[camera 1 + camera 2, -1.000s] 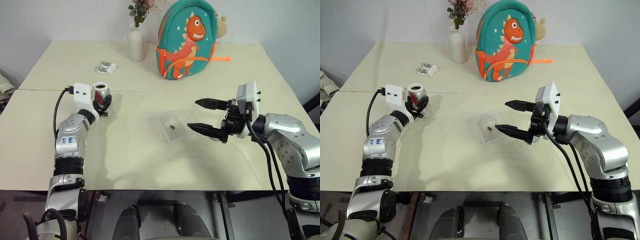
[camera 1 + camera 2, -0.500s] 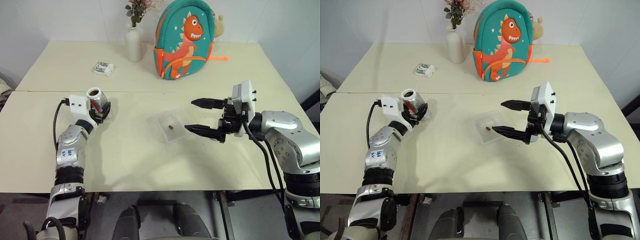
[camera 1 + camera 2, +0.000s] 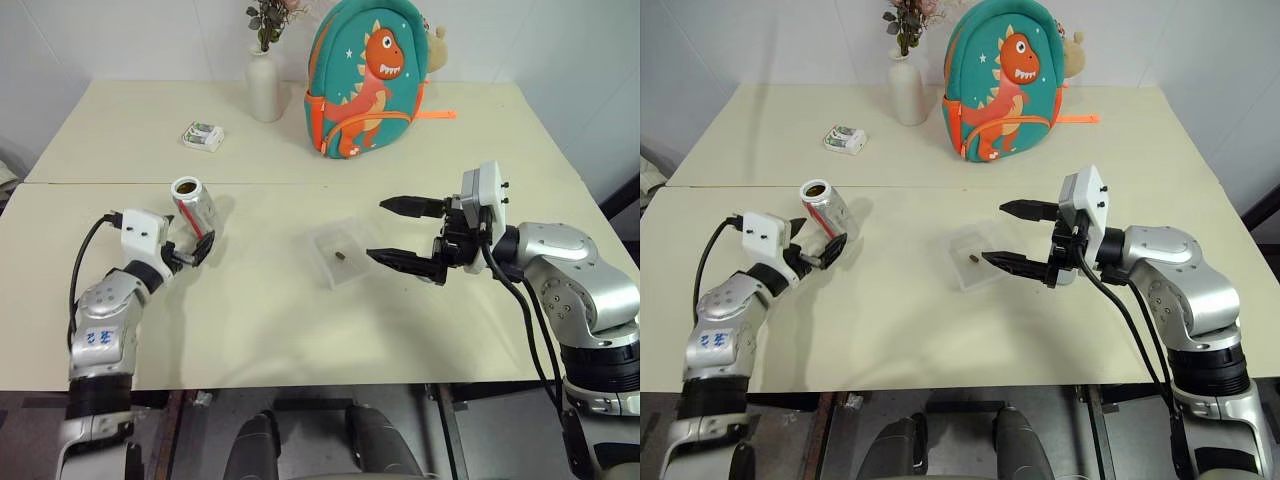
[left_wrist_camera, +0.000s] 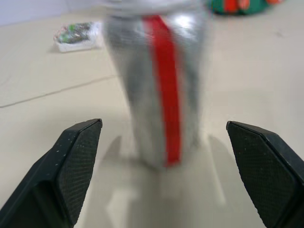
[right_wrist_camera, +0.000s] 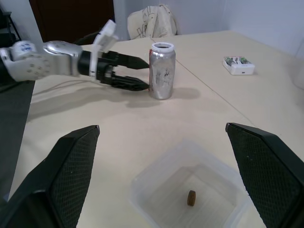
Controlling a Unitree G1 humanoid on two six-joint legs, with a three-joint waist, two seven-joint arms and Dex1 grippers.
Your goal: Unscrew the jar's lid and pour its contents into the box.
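Note:
The jar, silvery with a red stripe and an open top, stands upright on the left of the table, with nothing holding it. My left gripper is open just short of it on the near side, its fingers spread wider than the jar. The clear box lies at the table's middle with the small brown contents inside. My right gripper hangs open and empty at the box's right edge, pointing left. The lid lies on the table under my right gripper, mostly hidden.
At the back stand a white vase with flowers and a teal dinosaur backpack. A white-and-green packet lies behind the jar. A seam between two tabletops runs across, just behind the jar.
My left gripper has opened, let go of the jar and drawn back toward me. The jar now stands alone on the table. The right arm has not moved.

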